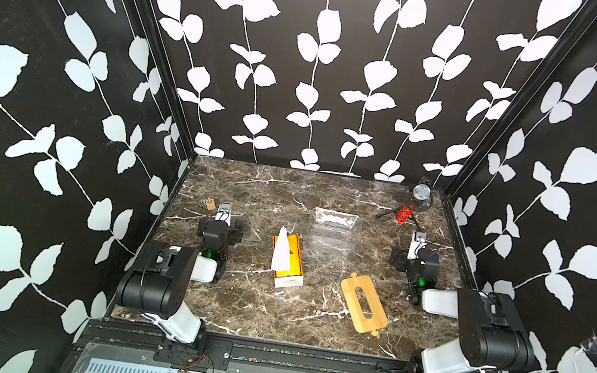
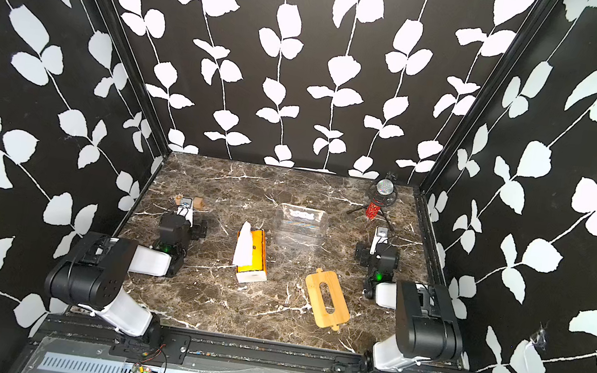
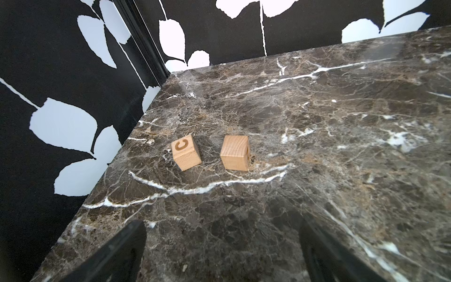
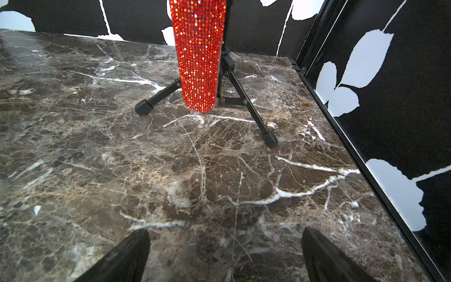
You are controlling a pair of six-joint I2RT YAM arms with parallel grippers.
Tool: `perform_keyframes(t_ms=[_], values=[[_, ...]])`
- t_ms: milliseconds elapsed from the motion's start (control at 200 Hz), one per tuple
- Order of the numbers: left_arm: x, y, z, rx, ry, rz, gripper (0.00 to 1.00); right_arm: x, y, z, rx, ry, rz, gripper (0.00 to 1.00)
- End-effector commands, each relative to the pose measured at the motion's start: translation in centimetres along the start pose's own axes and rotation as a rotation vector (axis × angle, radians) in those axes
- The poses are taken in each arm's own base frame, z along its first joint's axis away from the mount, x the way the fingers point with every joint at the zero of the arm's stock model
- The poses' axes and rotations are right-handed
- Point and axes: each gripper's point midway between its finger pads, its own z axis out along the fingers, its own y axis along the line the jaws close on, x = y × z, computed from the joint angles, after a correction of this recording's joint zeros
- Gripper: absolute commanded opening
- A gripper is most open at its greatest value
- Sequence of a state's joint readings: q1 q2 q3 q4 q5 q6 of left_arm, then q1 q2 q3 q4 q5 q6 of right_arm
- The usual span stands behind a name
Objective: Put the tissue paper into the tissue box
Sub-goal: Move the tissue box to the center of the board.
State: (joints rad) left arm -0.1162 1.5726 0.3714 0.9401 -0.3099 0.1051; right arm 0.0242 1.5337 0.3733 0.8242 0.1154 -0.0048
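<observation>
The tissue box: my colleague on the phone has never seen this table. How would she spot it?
On the brown marble table, look just beyond the middle, toward the back wall. The tissue box stands there, behind the orange-topped tissue paper pack and the flat bamboo lid. It alone is a clear, see-through plastic tub.

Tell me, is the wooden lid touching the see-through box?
Apart. In both top views the wooden lid lies flat nearer the robot, and a strip of bare marble table shows between it and the clear tissue box.
</observation>
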Motion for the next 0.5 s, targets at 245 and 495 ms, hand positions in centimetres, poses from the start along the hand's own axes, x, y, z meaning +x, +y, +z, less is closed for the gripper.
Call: perform_keyframes(t_ms=[245,495], values=[[-0.98,0.24,-0.03,-0.002,-0.024,-0.014,0.99,-2.03,0.11,0.24,-0.007,-0.052,-0.001,0.99],[-0.9,0.23,-0.02,-0.002,-0.022,-0.014,0.99,-2.12,0.12,0.26,-0.008,-0.053,-0.001,0.99]])
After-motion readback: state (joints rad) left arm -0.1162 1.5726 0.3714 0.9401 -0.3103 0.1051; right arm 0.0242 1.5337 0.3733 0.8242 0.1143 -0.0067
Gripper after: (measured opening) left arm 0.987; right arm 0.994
